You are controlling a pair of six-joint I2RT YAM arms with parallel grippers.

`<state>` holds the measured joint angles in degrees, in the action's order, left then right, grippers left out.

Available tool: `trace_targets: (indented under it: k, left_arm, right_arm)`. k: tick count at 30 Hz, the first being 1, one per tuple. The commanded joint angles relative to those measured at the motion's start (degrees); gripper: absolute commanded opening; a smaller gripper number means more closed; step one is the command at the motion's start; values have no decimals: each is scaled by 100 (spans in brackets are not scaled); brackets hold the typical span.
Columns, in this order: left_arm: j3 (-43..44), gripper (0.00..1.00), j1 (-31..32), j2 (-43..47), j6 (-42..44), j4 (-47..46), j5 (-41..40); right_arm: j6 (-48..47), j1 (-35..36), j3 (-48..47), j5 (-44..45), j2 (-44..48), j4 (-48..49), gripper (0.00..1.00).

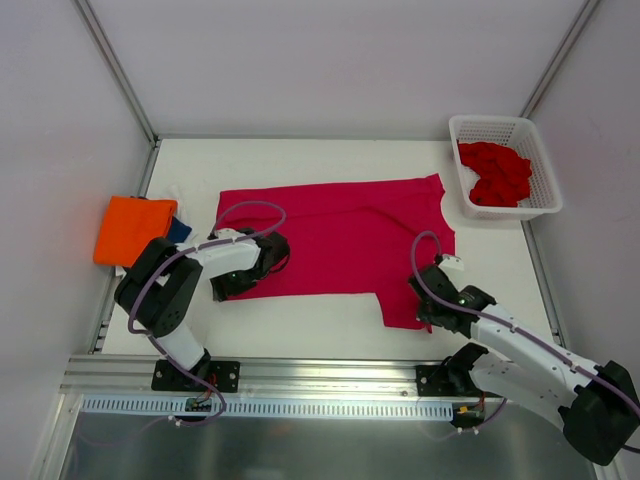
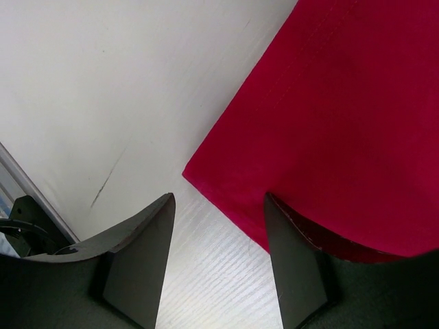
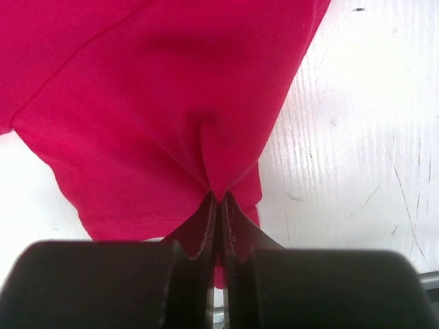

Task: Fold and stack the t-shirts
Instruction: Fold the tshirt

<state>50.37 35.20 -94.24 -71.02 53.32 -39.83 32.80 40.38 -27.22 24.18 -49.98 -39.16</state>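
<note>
Crimson-pink t-shirt [image 1: 340, 235], top view: spread flat on the table [image 1: 300, 160], mid-table.
Other shirts, top view: orange shirt [image 1: 135, 228] folded at the left edge; red shirts [image 1: 495, 172] heaped in the white basket [image 1: 500, 128].
Left wrist view: left gripper [image 2: 218, 199] fingers apart, gripping nothing, one finger over the cloth corner.
Right wrist view: right gripper [image 3: 218, 200] pinched tight on the crimson-pink t-shirt, tenting a fold.

From my screen the crimson-pink t-shirt [image 1: 340, 235] reads as soft, matt cloth — the white tabletop [image 1: 300, 160] is smooth, scratched and streaked; the white lattice basket [image 1: 546, 180] is plastic.
</note>
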Motion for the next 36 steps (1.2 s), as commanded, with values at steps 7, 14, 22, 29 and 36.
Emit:
trace_targets:
  k: [7, 14, 22, 29, 36]
  left_arm:
    - [43, 57, 13, -192, -465, 407, -33]
    - [-326, 71, 13, 177, -869, 328, 134]
    - [-1055, 65, 13, 1021, -755, -699, 301]
    - [-1407, 65, 13, 1268, -439, -1569, 415]
    - [-1293, 67, 4, 1127, -210, -1711, 371]
  right_arm:
    - [7, 31, -90, 78, 357, -408, 0]
    - [-1, 31, -134, 95, 585, -566, 1]
    - [-1, 31, -169, 25, 761, -628, 0]
    - [7, 23, -231, 42, 945, -769, 0]
    - [7, 31, -275, 60, 1157, -927, 0]
